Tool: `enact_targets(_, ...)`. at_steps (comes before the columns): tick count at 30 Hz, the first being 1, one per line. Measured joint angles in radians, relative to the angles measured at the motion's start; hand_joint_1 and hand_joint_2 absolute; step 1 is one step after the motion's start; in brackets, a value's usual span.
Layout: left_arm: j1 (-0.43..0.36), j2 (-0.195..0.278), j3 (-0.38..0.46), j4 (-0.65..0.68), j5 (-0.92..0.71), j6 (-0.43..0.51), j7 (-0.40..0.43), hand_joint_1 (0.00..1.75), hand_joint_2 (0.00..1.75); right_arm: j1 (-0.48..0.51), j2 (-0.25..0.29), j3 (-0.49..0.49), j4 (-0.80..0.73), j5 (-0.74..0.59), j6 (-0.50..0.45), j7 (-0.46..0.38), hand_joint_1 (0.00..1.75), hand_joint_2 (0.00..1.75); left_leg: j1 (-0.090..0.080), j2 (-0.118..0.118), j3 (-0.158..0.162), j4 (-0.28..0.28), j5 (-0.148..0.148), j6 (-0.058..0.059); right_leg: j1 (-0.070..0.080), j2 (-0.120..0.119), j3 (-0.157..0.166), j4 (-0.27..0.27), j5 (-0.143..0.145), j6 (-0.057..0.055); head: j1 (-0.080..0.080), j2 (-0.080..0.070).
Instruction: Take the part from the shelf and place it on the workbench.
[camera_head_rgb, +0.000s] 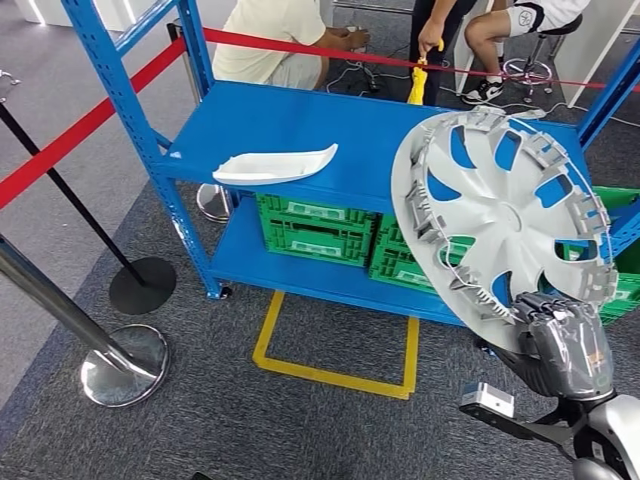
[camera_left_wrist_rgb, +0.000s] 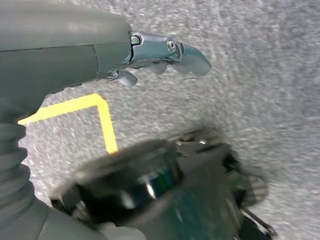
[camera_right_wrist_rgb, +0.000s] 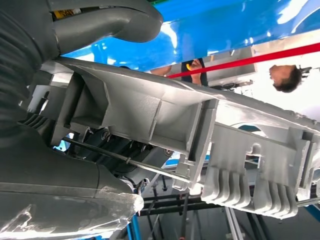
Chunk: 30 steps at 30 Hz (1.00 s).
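Note:
A large silver wheel cover (camera_head_rgb: 502, 215) stands tilted in the air in front of the blue shelf (camera_head_rgb: 302, 125), its ribbed back side facing me. My right hand (camera_head_rgb: 566, 345) grips its lower rim. Close up in the right wrist view, the grey rim with its clips (camera_right_wrist_rgb: 211, 145) runs between the thumb (camera_right_wrist_rgb: 105, 20) and the fingers (camera_right_wrist_rgb: 68, 200). My left hand (camera_left_wrist_rgb: 113, 55) hangs over the grey carpet with its fingers stretched out and nothing in it. A white curved part (camera_head_rgb: 275, 165) lies on the shelf's upper board.
Green crates (camera_head_rgb: 317, 228) fill the lower shelf board. A yellow taped square (camera_head_rgb: 336, 372) marks the carpet before the shelf. Chrome stanchions (camera_head_rgb: 124, 362) with red belts stand at the left. People sit and stand behind the shelf (camera_head_rgb: 272, 40).

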Motion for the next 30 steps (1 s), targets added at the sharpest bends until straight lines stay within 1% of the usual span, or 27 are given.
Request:
enact_targets(1, 0.001, 0.001, 0.0, 0.0, 0.0, 0.0, 0.0, 0.0, 1.75, 0.002, 0.001, 0.0, 0.0, -0.001, 0.001, 0.001, 1.75, 1.75, -0.002, 0.0, -0.013, 0.0, 0.011, 0.005, 0.002, 0.0, -0.019, 0.07, -0.053, 0.001, 0.001, 0.0)
enact_targets(2, 0.002, 0.001, 0.001, 0.0, -0.001, 0.0, 0.0, 0.0, 1.75, 0.003, 0.002, 0.0, 0.0, -0.002, 0.003, 0.002, 1.75, 1.75, -0.004, 0.001, -0.026, 0.001, 0.021, 0.007, 0.003, 0.0, -0.033, 0.14, -0.092, 0.001, 0.0, 0.0)
enact_targets(3, 0.002, 0.002, 0.001, 0.0, -0.002, 0.0, 0.001, 0.0, 1.75, 0.004, 0.004, 0.0, 0.0, -0.002, 0.006, 0.005, 1.75, 1.75, -0.007, 0.001, -0.039, 0.002, 0.031, 0.009, 0.005, 0.0, -0.036, 0.189, -0.109, 0.001, 0.0, 0.0)
enact_targets(4, 0.003, 0.002, 0.003, 0.0, -0.004, 0.0, 0.002, 0.0, 1.75, 0.004, 0.005, 0.001, 0.001, -0.004, 0.011, 0.007, 1.75, 1.75, -0.01, 0.0, -0.051, 0.002, 0.04, 0.009, 0.006, 0.0, -0.023, 0.203, -0.104, -0.002, 0.0, 0.0)
enact_targets(5, 0.004, 0.002, 0.004, 0.0, -0.005, 0.0, 0.002, 0.0, 1.75, 0.004, 0.007, 0.003, 0.001, -0.006, 0.017, 0.011, 1.75, 1.75, -0.013, 0.0, -0.062, 0.003, 0.048, 0.009, 0.009, 0.0, 0.011, 0.176, -0.084, -0.006, 0.0, 0.0)
enact_targets(6, 0.005, 0.002, 0.006, 0.0, -0.007, 0.0, 0.003, 0.0, 1.75, 0.003, 0.009, 0.004, 0.002, -0.007, 0.023, 0.014, 1.75, 1.75, -0.014, 0.0, -0.07, 0.004, 0.056, 0.008, 0.012, 0.0, 0.062, 0.116, -0.061, -0.011, 0.0, 0.0)
enact_targets(7, 0.005, 0.002, 0.008, 0.0, -0.008, 0.0, 0.004, 0.0, 1.75, 0.0, 0.012, 0.006, 0.002, -0.009, 0.029, 0.017, 1.75, 1.75, -0.016, 0.0, -0.079, 0.005, 0.063, 0.006, 0.016, 0.0, 0.119, 0.04, -0.048, -0.017, 0.0, 0.0)
enact_targets(8, 0.006, 0.003, 0.01, 0.0, -0.01, 0.0, 0.005, 0.0, 1.75, -0.004, 0.013, 0.008, 0.003, -0.012, 0.035, 0.02, 1.75, 1.75, -0.018, 0.0, -0.086, 0.006, 0.071, 0.002, 0.019, 0.001, 0.167, -0.031, -0.046, -0.021, -0.001, 0.0)
enact_targets(9, 0.007, 0.004, 0.012, 0.0, -0.011, 0.0, 0.006, 0.0, 1.75, -0.008, 0.015, 0.009, 0.004, -0.014, 0.039, 0.023, 1.75, 1.75, -0.019, 0.001, -0.093, 0.007, 0.079, -0.001, 0.022, 0.001, 0.196, -0.078, -0.049, -0.025, -0.001, 0.0)
enact_targets(10, 0.007, 0.005, 0.014, 0.0, -0.012, 0.0, 0.007, 0.0, 1.75, -0.012, 0.017, 0.011, 0.005, -0.018, 0.044, 0.025, 1.75, 1.75, -0.019, 0.001, -0.098, 0.008, 0.088, -0.005, 0.024, 0.002, 0.207, -0.101, -0.054, -0.027, -0.002, 0.0)
enact_targets(12, 0.01, 0.008, 0.017, -0.001, -0.015, 0.0, 0.008, 0.0, 1.75, -0.015, 0.019, 0.015, 0.007, -0.027, 0.052, 0.032, 1.75, 1.75, -0.019, 0.0, -0.104, 0.009, 0.099, -0.015, 0.023, 0.001, 0.198, -0.107, -0.043, -0.035, -0.001, 0.0)
enact_targets(13, 0.011, 0.009, 0.018, -0.001, -0.017, 0.0, 0.009, 0.0, 1.75, -0.018, 0.021, 0.016, 0.008, -0.031, 0.055, 0.034, 1.75, 1.75, -0.019, -0.001, -0.11, 0.016, 0.087, -0.022, 0.021, 0.0, 0.191, -0.108, -0.035, -0.042, -0.002, 0.0)
enact_targets(14, 0.012, 0.009, 0.02, -0.001, -0.018, 0.0, 0.01, 0.0, 1.75, -0.02, 0.022, 0.017, 0.009, -0.034, 0.057, 0.036, 1.75, 1.75, -0.018, -0.002, -0.12, 0.04, 0.059, -0.03, 0.017, -0.002, 0.182, -0.109, -0.026, -0.049, -0.004, 0.0)
enact_targets(15, 0.013, 0.009, 0.022, -0.001, -0.019, 0.0, 0.01, 0.0, 1.75, -0.023, 0.024, 0.017, 0.009, -0.035, 0.058, 0.036, 1.75, 1.75, -0.015, -0.003, -0.137, 0.087, 0.014, -0.038, 0.015, -0.003, 0.171, -0.109, -0.016, -0.055, -0.005, 0.0)
enact_targets(17, 0.013, 0.009, 0.024, -0.002, -0.02, 0.0, 0.01, 0.0, 1.75, -0.026, 0.026, 0.017, 0.01, -0.035, 0.059, 0.037, 1.75, 1.75, -0.006, -0.003, -0.178, 0.228, -0.08, -0.051, 0.014, -0.005, 0.145, -0.107, 0.004, -0.058, -0.008, 0.0)
enact_targets(18, 0.012, 0.01, 0.024, -0.002, -0.021, 0.0, 0.01, 0.0, 1.75, -0.027, 0.027, 0.017, 0.01, -0.035, 0.06, 0.037, 1.75, 1.75, -0.002, -0.003, -0.19, 0.289, -0.105, -0.055, 0.014, -0.005, 0.131, -0.105, 0.014, -0.057, -0.008, 0.0)
enact_targets(19, 0.012, 0.01, 0.024, -0.002, -0.021, 0.0, 0.011, 0.0, 1.75, -0.027, 0.027, 0.017, 0.01, -0.036, 0.061, 0.037, 1.75, 1.75, 0.002, -0.002, -0.189, 0.321, -0.107, -0.059, 0.013, -0.005, 0.116, -0.103, 0.023, -0.055, -0.008, 0.0)
enact_targets(20, 0.012, 0.01, 0.025, -0.002, -0.022, 0.0, 0.012, 0.0, 1.75, -0.028, 0.028, 0.017, 0.01, -0.037, 0.062, 0.037, 1.75, 1.75, 0.005, -0.002, -0.171, 0.318, -0.09, -0.061, 0.012, -0.006, 0.102, -0.1, 0.033, -0.052, -0.008, 0.0)
enact_targets(21, 0.011, 0.01, 0.025, -0.002, -0.024, 0.0, 0.013, 0.0, 1.75, -0.028, 0.029, 0.017, 0.01, -0.038, 0.063, 0.038, 1.75, 1.75, 0.009, -0.002, -0.136, 0.281, -0.064, -0.064, 0.01, -0.005, 0.088, -0.098, 0.043, -0.05, -0.008, 0.0)
enact_targets(22, 0.01, 0.01, 0.026, -0.002, -0.026, 0.0, 0.014, 0.0, 1.75, -0.028, 0.029, 0.017, 0.01, -0.039, 0.064, 0.039, 1.75, 1.75, 0.012, -0.002, -0.084, 0.217, -0.042, -0.066, 0.009, -0.005, 0.076, -0.096, 0.054, -0.045, -0.008, 0.0)
enact_targets(23, 0.008, 0.01, 0.027, -0.002, -0.029, 0.0, 0.014, 0.0, 1.75, -0.029, 0.029, 0.016, 0.009, -0.04, 0.065, 0.041, 1.75, 1.75, 0.015, -0.003, -0.027, 0.138, -0.035, -0.067, 0.009, -0.005, 0.065, -0.094, 0.064, -0.04, -0.008, 0.0)
enact_targets(24, 0.006, 0.009, 0.029, -0.002, -0.031, 0.0, 0.014, 0.0, 1.75, -0.03, 0.029, 0.015, 0.008, -0.041, 0.066, 0.044, 1.75, 1.75, 0.015, -0.004, 0.019, 0.069, -0.038, -0.063, 0.009, -0.005, 0.056, -0.093, 0.074, -0.034, -0.008, 0.0)
enact_targets(25, 0.004, 0.008, 0.031, -0.002, -0.033, 0.0, 0.014, 0.0, 1.75, -0.031, 0.029, 0.014, 0.007, -0.041, 0.067, 0.045, 1.75, 1.75, 0.013, -0.006, 0.047, 0.021, -0.045, -0.057, 0.009, -0.005, 0.05, -0.095, 0.086, -0.027, -0.008, 0.0)
enact_targets(26, 0.003, 0.008, 0.033, -0.002, -0.034, 0.0, 0.014, 0.0, 1.75, -0.031, 0.029, 0.013, 0.006, -0.042, 0.068, 0.046, 1.75, 1.75, 0.009, -0.007, 0.054, -0.002, -0.048, -0.048, 0.007, -0.005, 0.046, -0.1, 0.098, -0.02, -0.007, 0.0)
enact_targets(28, 0.006, 0.007, 0.034, -0.002, -0.035, 0.0, 0.014, 0.0, 1.75, -0.029, 0.029, 0.013, 0.007, -0.042, 0.07, 0.047, 1.75, 1.75, 0.004, -0.005, 0.036, -0.004, -0.031, -0.026, 0.002, -0.005, 0.039, -0.107, 0.112, -0.007, -0.008, 0.0)
enact_targets(29, 0.009, 0.007, 0.034, -0.002, -0.035, 0.0, 0.015, 0.0, 1.75, -0.027, 0.029, 0.013, 0.007, -0.042, 0.072, 0.047, 1.75, 1.75, 0.004, -0.003, 0.026, -0.004, -0.02, -0.016, 0.0, -0.004, 0.03, -0.093, 0.09, -0.004, -0.006, 0.0)
enact_targets(30, 0.011, 0.008, 0.035, -0.001, -0.035, 0.0, 0.015, 0.0, 1.75, -0.026, 0.029, 0.013, 0.007, -0.043, 0.073, 0.047, 1.75, 1.75, 0.004, -0.001, 0.015, -0.005, -0.008, -0.008, -0.001, -0.003, 0.017, -0.058, 0.048, -0.001, -0.005, 0.0)
